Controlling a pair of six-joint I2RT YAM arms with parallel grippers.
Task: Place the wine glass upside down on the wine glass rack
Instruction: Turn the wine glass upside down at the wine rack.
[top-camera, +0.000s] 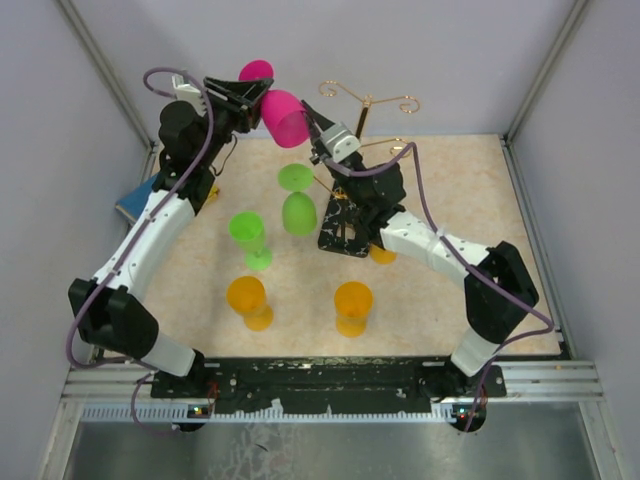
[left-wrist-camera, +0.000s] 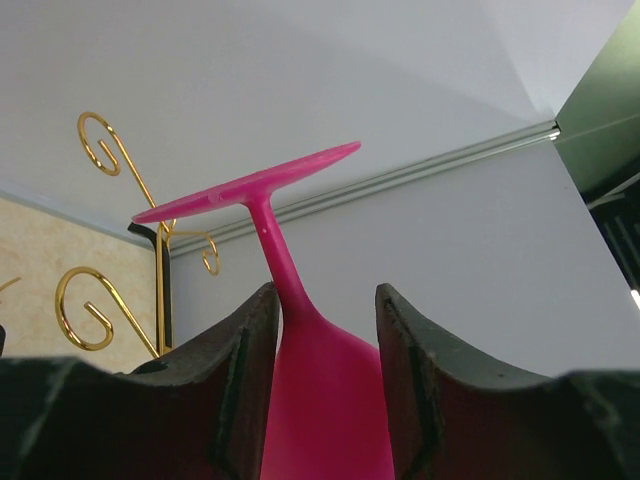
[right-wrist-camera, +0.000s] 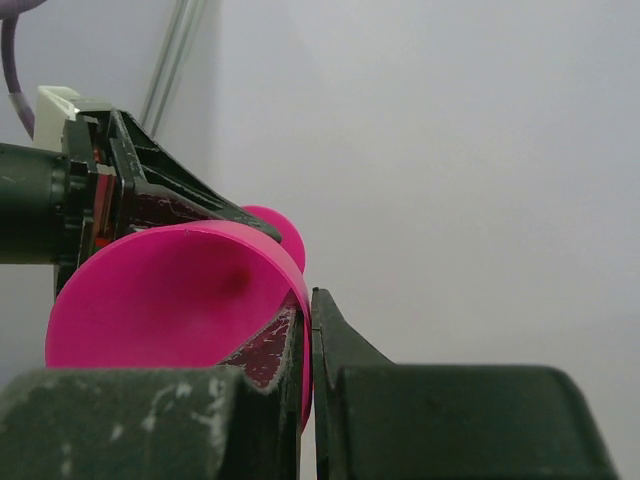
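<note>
A pink wine glass (top-camera: 283, 118) is held in the air at the back of the table, between both grippers, with its foot toward the back wall. My left gripper (top-camera: 255, 97) is closing on its bowl near the stem. In the left wrist view the glass (left-wrist-camera: 320, 390) sits between the fingers (left-wrist-camera: 245, 360), foot up. My right gripper (top-camera: 308, 110) is shut on the bowl's rim; the right wrist view shows the rim (right-wrist-camera: 160, 300) pinched between its fingertips (right-wrist-camera: 340, 340). The gold wire wine glass rack (top-camera: 368, 100) stands just right of the glass on its black base (top-camera: 345, 232). Its spirals (left-wrist-camera: 95, 145) show right of the glass.
A green glass (top-camera: 298, 205) hangs upside down by the rack. Another green glass (top-camera: 247, 232) and two orange glasses (top-camera: 247, 297) (top-camera: 352, 300) stand on the beige table. A third orange glass (top-camera: 383, 253) is partly hidden by my right arm. A blue object (top-camera: 135, 200) lies at the left edge.
</note>
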